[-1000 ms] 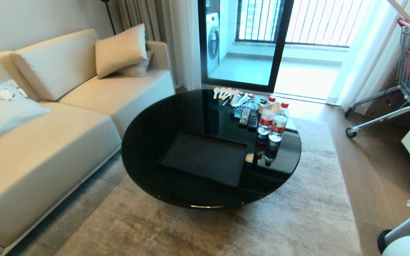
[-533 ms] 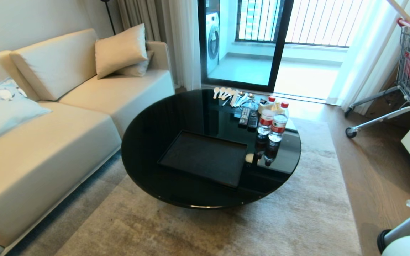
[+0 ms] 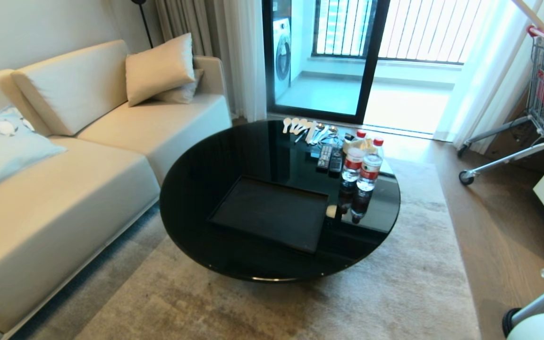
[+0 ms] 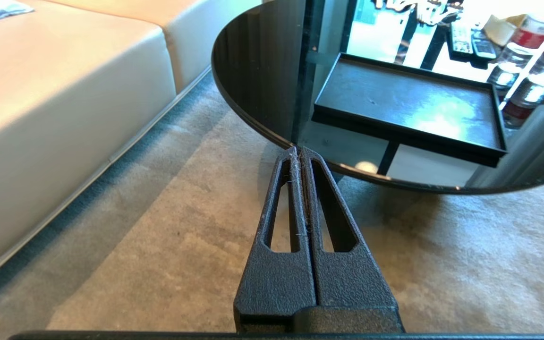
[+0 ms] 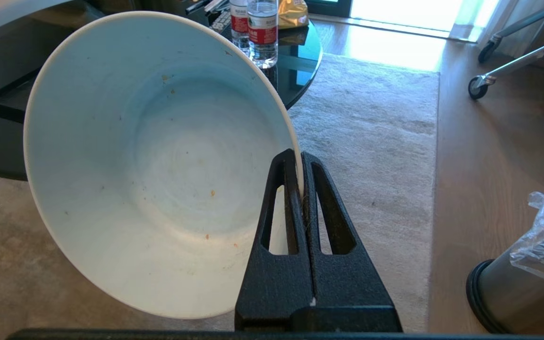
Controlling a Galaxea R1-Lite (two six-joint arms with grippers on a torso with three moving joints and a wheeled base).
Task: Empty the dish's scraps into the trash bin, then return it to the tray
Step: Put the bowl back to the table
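The white dish (image 5: 158,179) hangs tilted on its side, its rim pinched between the fingers of my right gripper (image 5: 300,158), which is shut on it. Only tiny orange specks cling inside; the scraps are out of view. Low at the right edge of the head view a part of the dish (image 3: 541,329) shows. The silver trash bin (image 5: 513,288) with its crinkled clear bag stands on the wooden floor to the right, also in the head view (image 3: 527,308). The black tray (image 3: 272,215) lies bare on the round table. My left gripper (image 4: 299,151) is shut and empty over the carpet before the table's edge.
On the glossy black round table (image 3: 215,160) stand two water bottles (image 3: 364,170), remotes (image 3: 329,158) and spoons (image 3: 300,126) beyond the tray. A beige sofa (image 3: 64,179) runs along the left. A shopping cart (image 3: 543,94) stands at the back right.
The whole head view has shifted slightly, so the camera has moved a little. Nothing on the table has moved.
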